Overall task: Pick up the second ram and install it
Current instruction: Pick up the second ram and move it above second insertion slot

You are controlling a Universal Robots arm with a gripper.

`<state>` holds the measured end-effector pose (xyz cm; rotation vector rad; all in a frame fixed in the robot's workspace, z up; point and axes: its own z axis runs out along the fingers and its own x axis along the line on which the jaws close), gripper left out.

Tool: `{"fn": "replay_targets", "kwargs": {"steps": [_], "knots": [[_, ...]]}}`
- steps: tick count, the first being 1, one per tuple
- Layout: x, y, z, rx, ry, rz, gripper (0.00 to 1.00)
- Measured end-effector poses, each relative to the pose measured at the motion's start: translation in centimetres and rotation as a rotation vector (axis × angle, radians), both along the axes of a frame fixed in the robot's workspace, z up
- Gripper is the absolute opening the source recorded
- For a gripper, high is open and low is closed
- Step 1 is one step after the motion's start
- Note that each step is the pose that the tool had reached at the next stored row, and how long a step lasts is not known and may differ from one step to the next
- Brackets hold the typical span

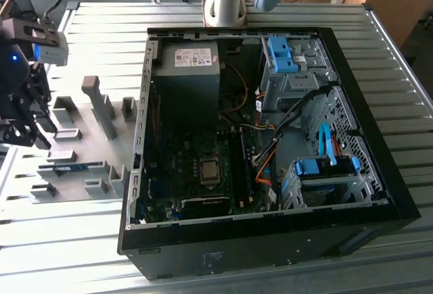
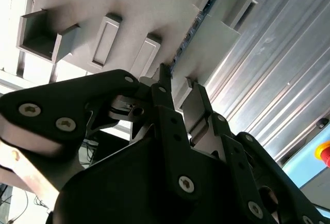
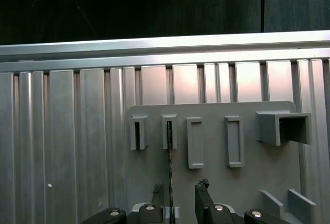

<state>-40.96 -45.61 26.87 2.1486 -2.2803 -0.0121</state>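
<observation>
The second ram [image 1: 71, 168] is a thin blue stick standing on edge in a slot of the grey fixture plate [image 1: 81, 115], at the exterior view's left beside the computer case. In the first wrist view it shows edge-on as a thin dark line [image 3: 168, 152], and as a dark strip [image 2: 198, 23] in the second wrist view. My gripper [image 1: 27, 132] hangs over the plate's end. It is open, its fingers [image 3: 203, 193] standing either side of the ram's line without touching it. In the first wrist view the stick's line lies closer to the left finger than to the right.
The open computer case [image 1: 379, 172] lies on the ribbed metal table, with the motherboard [image 1: 196, 172], its memory slots [image 1: 241, 165], a power supply [image 1: 186, 78] and blue drive brackets [image 1: 325, 165] inside. Several grey holders [image 1: 101, 105] rise from the fixture plate. A red button [image 2: 325, 152] sits nearby.
</observation>
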Motion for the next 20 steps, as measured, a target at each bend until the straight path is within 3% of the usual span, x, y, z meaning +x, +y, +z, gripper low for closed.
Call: {"fn": "replay_targets", "kwargs": {"steps": [9,20], "knots": [[0.0,-0.19,-0.48,-0.0002,0.0005,0.000,0.37],[0.0,-0.50,-2.06,-0.0002,0.0005,0.000,0.37]]}}
